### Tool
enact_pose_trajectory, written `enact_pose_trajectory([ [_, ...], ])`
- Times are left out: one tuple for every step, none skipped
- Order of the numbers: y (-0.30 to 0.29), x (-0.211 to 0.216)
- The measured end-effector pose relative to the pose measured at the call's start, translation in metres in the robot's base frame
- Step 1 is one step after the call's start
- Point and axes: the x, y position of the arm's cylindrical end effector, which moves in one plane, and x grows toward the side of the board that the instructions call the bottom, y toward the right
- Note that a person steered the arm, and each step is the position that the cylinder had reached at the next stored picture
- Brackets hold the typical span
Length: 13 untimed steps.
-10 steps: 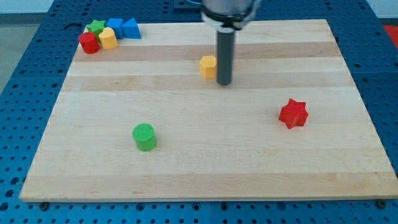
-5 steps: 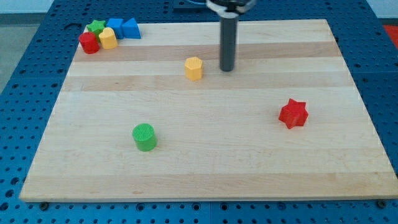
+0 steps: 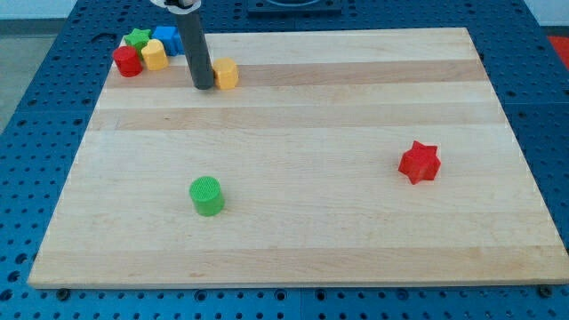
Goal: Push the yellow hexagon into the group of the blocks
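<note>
The yellow hexagon [image 3: 227, 74] lies on the wooden board [image 3: 293, 160] near the view's top left. My tip [image 3: 203, 86] stands right beside it, on its left side, touching or nearly so. The group sits in the view's top left corner: a red block [image 3: 127, 60], a yellow heart [image 3: 155, 55], a green star [image 3: 137, 38] and a blue block [image 3: 165, 37]. The rod hides part of the group's right end, so another blue block there can only partly be seen.
A green cylinder [image 3: 206, 196] stands lower left of the board's middle. A red star [image 3: 420, 162] lies at the view's right. The board rests on a blue perforated table [image 3: 36, 133].
The yellow hexagon has slid up and to the left, toward the group. My tip has swung from the hexagon's right side to its left, in front of the group's right end.
</note>
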Motion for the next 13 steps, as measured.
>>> enact_pose_trajectory([
  [0.028, 0.019],
  [0.067, 0.019],
  [0.074, -0.013],
  [0.036, -0.022],
  [0.007, -0.022],
  [0.035, -0.019],
  [0.033, 0.000],
  [0.009, 0.010],
  [-0.020, 0.004],
  [-0.039, -0.023],
  [-0.041, -0.048],
  [-0.037, -0.050],
  [0.007, -0.026],
])
